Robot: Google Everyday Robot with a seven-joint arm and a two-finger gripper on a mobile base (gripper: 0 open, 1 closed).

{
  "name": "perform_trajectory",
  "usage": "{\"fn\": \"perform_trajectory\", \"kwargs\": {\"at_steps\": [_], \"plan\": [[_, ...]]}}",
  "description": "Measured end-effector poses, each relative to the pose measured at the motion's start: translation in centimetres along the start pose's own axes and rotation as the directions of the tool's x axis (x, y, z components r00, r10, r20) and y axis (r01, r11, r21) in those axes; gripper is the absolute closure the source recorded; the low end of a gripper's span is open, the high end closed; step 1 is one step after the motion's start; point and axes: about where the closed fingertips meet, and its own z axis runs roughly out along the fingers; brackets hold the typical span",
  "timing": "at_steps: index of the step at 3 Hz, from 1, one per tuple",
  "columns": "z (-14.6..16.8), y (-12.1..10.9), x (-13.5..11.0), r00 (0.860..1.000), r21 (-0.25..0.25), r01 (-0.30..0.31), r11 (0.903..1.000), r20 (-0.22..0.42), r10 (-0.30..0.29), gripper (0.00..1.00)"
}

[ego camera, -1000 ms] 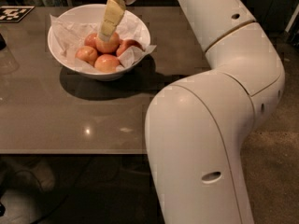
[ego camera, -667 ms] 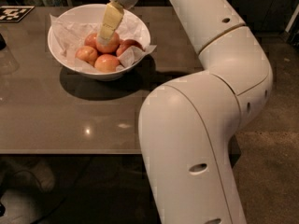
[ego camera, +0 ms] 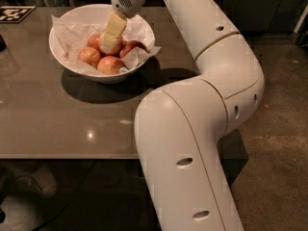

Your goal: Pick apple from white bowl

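Hand (ego camera: 110, 43) in white bowl (ego camera: 57, 57), among apples (ego camera: 109, 65)

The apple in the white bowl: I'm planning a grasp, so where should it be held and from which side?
I'd grip the large pale yellow-orange apple across its widest middle, from straight above: the glossy white bowl's wall and smaller apples crowd its sides. The end effector is right over it, inside the bowl.

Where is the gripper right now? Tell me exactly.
In the camera view, the gripper is at upper left, down inside the white bowl among the apples, over the far middle part of the table.
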Motion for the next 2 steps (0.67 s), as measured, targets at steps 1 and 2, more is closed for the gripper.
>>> {"fn": "perform_trajectory", "kwargs": {"at_steps": [1, 2], "plan": [[0.96, -0.49, 0.51, 1.000, -0.010, -0.022, 0.9997, -0.004, 0.022, 0.00], [1.72, -0.79, 0.92, 0.999, -0.023, -0.040, 0.9989, -0.003, 0.040, 0.00]]}}
